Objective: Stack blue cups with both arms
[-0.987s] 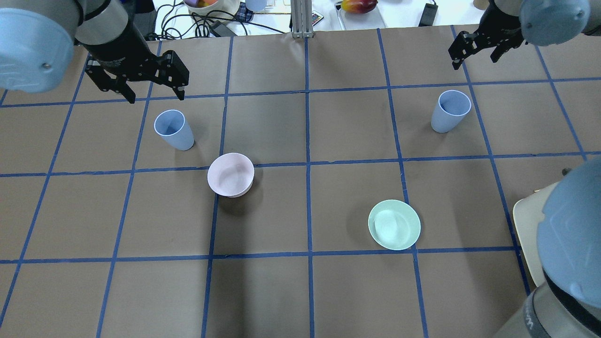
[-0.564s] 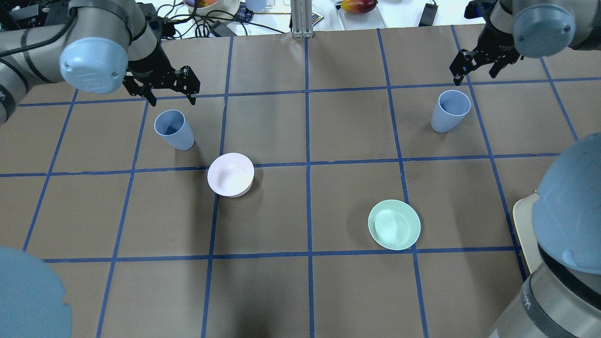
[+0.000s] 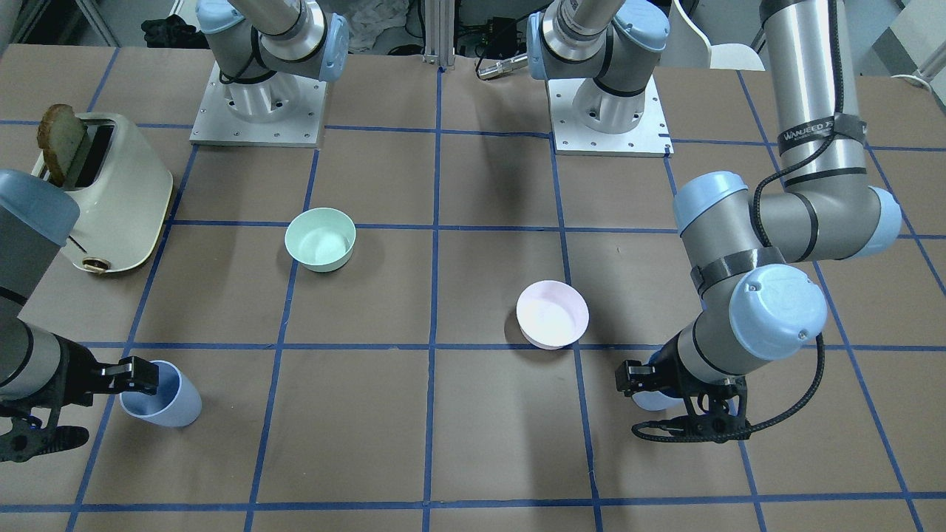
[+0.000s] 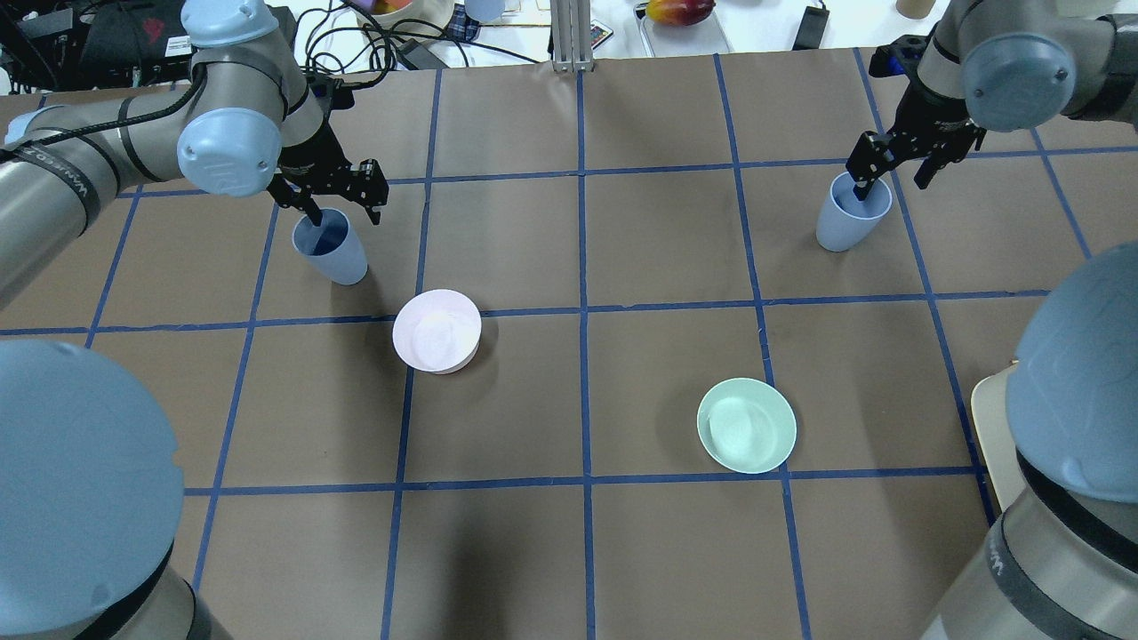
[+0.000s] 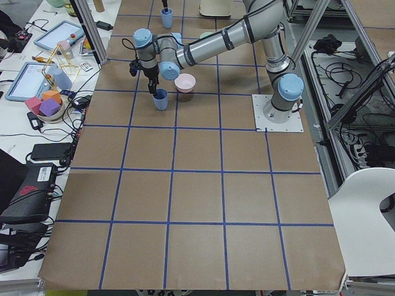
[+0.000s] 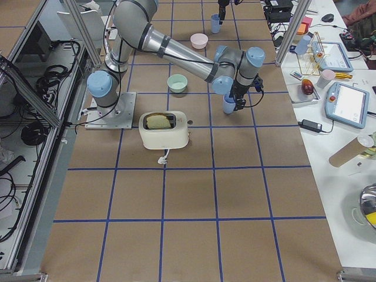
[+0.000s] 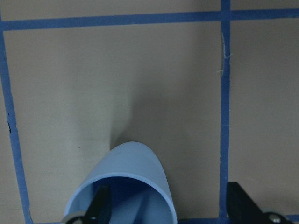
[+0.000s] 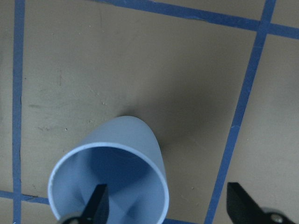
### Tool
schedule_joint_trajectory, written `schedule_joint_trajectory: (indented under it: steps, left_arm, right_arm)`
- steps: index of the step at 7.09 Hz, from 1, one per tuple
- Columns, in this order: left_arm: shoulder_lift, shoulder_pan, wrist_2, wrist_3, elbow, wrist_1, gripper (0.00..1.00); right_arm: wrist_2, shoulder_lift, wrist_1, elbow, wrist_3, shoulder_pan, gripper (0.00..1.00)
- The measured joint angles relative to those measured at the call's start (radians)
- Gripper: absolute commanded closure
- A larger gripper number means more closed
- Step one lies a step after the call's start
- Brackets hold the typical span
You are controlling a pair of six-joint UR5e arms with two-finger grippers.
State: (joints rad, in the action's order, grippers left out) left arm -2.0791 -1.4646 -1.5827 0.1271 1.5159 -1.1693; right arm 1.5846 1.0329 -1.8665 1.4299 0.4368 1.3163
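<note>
Two blue cups stand upright on the brown table. The left cup point(image 4: 333, 253) is at the far left, and the right cup point(image 4: 845, 222) is at the far right. My left gripper point(image 4: 347, 215) is open and straddles the left cup's rim. In the left wrist view one finger point(image 7: 99, 205) is inside the cup point(image 7: 135, 179) and the other is outside it. My right gripper point(image 4: 889, 187) is open and straddles the right cup's rim the same way. The right wrist view shows one finger point(image 8: 97, 204) inside that cup point(image 8: 124, 161).
A pale pink bowl point(image 4: 437, 330) stands just nearer than the left cup. A mint-green bowl point(image 4: 747, 425) stands right of centre. A cream toaster point(image 3: 111, 192) holding bread stands beside the right arm. A side table with clutter lies beyond the far edge.
Both grippers have come down and toward the cups. Each now has one finger inside a cup's rim. Cups and bowls have not moved.
</note>
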Motion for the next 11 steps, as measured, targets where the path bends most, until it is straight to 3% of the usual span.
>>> schedule_joint_trajectory:
  steps: [1, 4, 6, 11]
  left_arm:
    - [-0.005, 0.001, 0.000, 0.000, 0.000, 0.000, 1.00]
    - [-0.010, 0.000, 0.001, -0.028, -0.016, 0.002, 1.00]
    - [-0.022, -0.044, 0.014, -0.184, -0.106, -0.010, 1.00]
    - [0.014, -0.429, 0.027, -0.695, -0.143, -0.048, 1.00]
  right_arm:
    - [0.001, -0.007, -0.002, 0.002, 0.001, 0.000, 1.00]
    - [-0.001, -0.012, 0.001, -0.004, 0.003, 0.000, 1.00]
    - [0.000, -0.001, 0.023, -0.017, 0.001, 0.000, 1.00]
    - [-0.015, 0.170, 0.282, -0.072, -0.008, 0.014, 1.00]
